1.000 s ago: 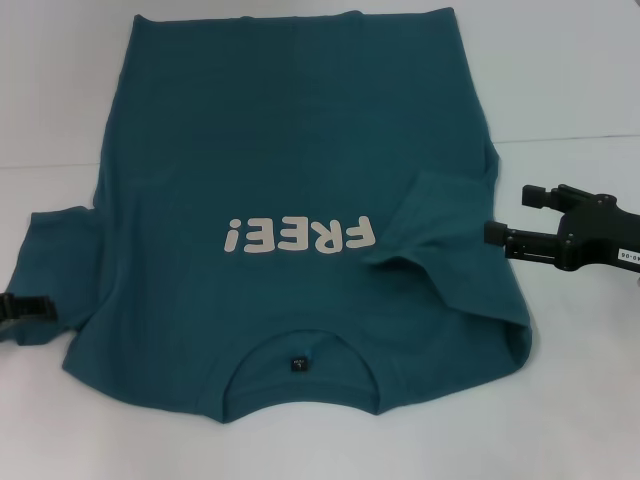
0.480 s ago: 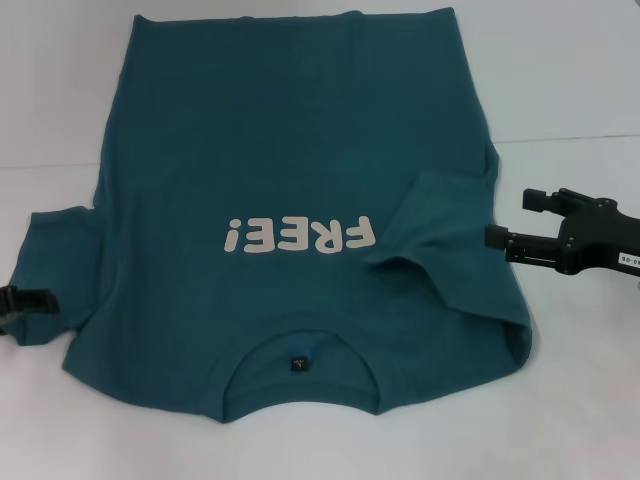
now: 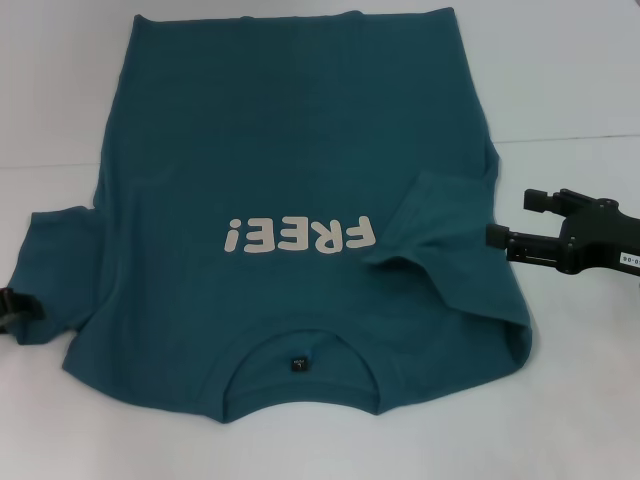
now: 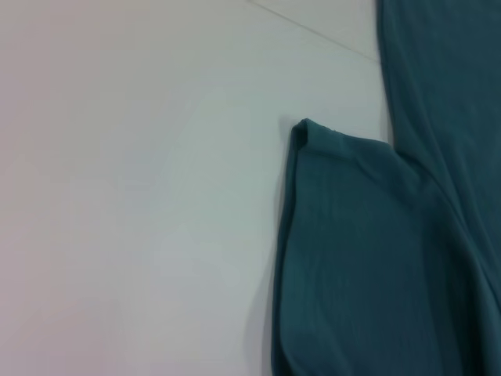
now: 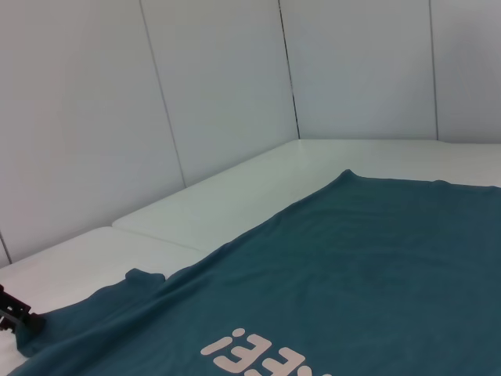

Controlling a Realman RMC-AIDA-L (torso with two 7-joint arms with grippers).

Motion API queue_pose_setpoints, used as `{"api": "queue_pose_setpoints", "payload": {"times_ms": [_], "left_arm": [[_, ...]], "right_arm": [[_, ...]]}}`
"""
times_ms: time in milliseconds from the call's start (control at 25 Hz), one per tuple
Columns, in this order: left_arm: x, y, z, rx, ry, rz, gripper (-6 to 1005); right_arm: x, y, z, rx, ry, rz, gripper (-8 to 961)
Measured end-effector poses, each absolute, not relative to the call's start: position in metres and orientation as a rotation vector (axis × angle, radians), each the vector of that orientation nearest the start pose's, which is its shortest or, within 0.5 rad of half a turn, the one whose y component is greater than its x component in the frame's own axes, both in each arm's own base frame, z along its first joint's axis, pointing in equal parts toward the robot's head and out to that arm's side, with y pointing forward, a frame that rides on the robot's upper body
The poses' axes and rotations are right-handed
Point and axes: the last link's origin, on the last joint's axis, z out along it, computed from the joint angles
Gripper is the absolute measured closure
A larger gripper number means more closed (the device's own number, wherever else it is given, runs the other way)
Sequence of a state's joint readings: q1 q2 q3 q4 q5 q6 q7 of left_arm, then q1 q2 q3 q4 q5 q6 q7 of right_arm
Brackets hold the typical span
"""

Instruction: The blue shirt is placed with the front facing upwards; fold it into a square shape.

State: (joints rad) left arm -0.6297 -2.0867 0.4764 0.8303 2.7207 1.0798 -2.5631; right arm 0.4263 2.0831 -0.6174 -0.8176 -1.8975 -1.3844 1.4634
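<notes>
Shirt (image 3: 290, 160) flat on table (image 3: 570, 90) — pincers flanking; collar nearest.

My right gripper (image 3: 508, 222) hangs out on my right side, arm reaching in from the edge, jaws parted and pointing left — one finger higher, one lower. My left gripper (image 3: 14, 307) sits low at the far left edge — only its dark tip shows, so its jaws can't be read.

Matt cloth blue shirt (image 3: 300, 150); smooth white table (image 3: 580, 400)
</notes>
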Motion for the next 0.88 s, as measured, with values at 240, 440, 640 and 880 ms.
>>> {"api": "queue_pose_setpoints", "payload": {"times_ms": [240, 440, 640, 880], "left_arm": [[-0.3456, 0.3825, 0.0564, -1.704, -1.712, -0.181, 493], [-0.3458, 0.3826, 0.0564, -1.705, -1.709, -0.177, 688], [-0.3464, 0.382, 0.0563, -1.706, -1.707, -0.173, 925], [-0.3473, 0.3805, 0.055, -1.713, -1.704, -0.166, 950]], "right_arm": [[0.2956, 0.3446, 0.0519, -2.35, 0.718, 0.662, 5], [0.2956, 0.3446, 0.0518, -2.35, 0.718, 0.661, 5], [0.2957, 0.3446, 0.0517, -2.349, 0.719, 0.661, 5], [0.2959, 0.3445, 0.0515, -2.349, 0.721, 0.661, 5]]}}
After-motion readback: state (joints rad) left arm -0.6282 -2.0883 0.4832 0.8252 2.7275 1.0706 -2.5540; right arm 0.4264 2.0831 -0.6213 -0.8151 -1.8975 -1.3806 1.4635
